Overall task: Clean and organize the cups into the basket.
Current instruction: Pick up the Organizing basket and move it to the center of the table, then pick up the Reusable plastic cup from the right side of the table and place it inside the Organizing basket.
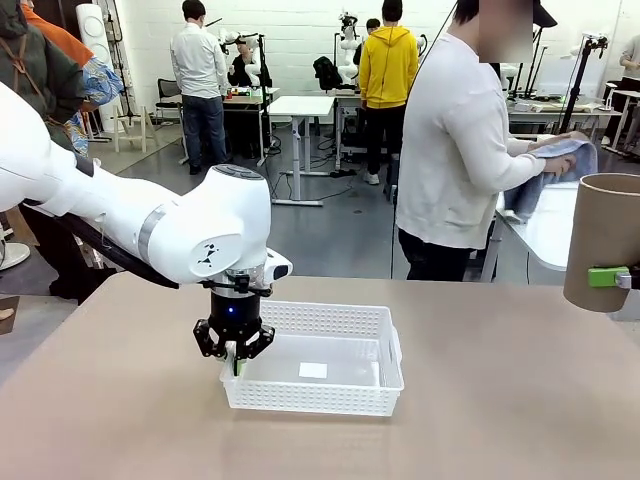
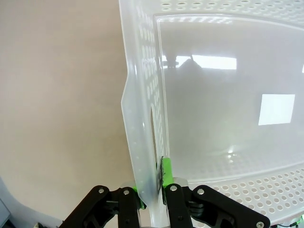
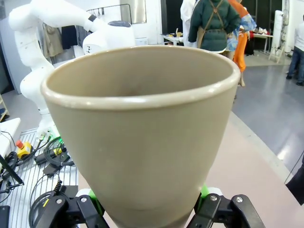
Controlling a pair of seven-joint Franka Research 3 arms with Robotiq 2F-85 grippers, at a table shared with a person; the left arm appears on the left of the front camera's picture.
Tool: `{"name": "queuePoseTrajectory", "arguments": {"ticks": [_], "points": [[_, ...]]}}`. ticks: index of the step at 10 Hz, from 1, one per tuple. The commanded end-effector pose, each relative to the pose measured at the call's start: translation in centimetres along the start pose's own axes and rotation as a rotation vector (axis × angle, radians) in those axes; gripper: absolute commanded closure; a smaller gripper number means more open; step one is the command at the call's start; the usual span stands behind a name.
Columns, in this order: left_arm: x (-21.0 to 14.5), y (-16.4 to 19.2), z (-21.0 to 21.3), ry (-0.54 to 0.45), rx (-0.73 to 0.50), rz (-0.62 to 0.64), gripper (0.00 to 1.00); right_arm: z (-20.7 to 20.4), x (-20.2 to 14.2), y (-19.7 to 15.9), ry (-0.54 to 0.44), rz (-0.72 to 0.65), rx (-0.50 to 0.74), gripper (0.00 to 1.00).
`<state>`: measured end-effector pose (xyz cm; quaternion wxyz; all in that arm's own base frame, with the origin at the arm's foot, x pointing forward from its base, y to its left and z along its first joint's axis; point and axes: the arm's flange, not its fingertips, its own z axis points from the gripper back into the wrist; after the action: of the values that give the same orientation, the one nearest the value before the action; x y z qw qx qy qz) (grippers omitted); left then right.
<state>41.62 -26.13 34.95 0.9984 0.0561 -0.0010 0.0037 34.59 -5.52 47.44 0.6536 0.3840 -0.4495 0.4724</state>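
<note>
The left claw (image 1: 236, 352) clamped one wall of the white basket (image 1: 330, 397), seemingly steadying it. The right claw (image 3: 148, 209) held a kraft-brown cup (image 1: 605, 235) aloft, which would next need lowering inside.

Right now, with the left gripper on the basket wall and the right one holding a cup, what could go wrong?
1. The left gripper is shut on just the thin perforated side wall of the basket; a pull might bend the wall, slip off it or tip the basket.
2. The right gripper holds the brown cup low, near its narrow end; the cup could tilt or slide during the move.
</note>
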Motion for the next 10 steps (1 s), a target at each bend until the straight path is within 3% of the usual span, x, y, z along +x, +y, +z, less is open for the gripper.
{"name": "queuePoseTrajectory", "arguments": {"ticks": [1,3,4,5,8,10], "points": [[-0.2,-0.9,-0.5,0.010,0.002,0.015,1.00,-0.2,-0.1,-0.1,-0.003,0.005,0.002,0.77],[-0.2,-0.9,-0.5,0.010,0.002,0.015,1.00,-0.2,-0.1,-0.1,-0.003,0.005,0.002,0.77],[-0.2,-0.9,-0.5,0.010,0.002,0.015,1.00,0.0,0.0,0.0,0.000,0.000,0.000,0.19],[-0.2,-0.9,-0.5,0.010,0.002,0.015,1.00,-1.2,2.4,0.6,0.038,0.063,0.056,0.19],[-0.2,-0.9,-0.5,0.010,0.002,0.015,1.00,-8.9,11.7,1.4,0.291,0.163,0.165,0.19],[-0.2,-0.9,-0.5,0.010,0.002,0.015,1.00,-16.6,13.9,0.9,0.528,0.145,0.244,0.19]]}}
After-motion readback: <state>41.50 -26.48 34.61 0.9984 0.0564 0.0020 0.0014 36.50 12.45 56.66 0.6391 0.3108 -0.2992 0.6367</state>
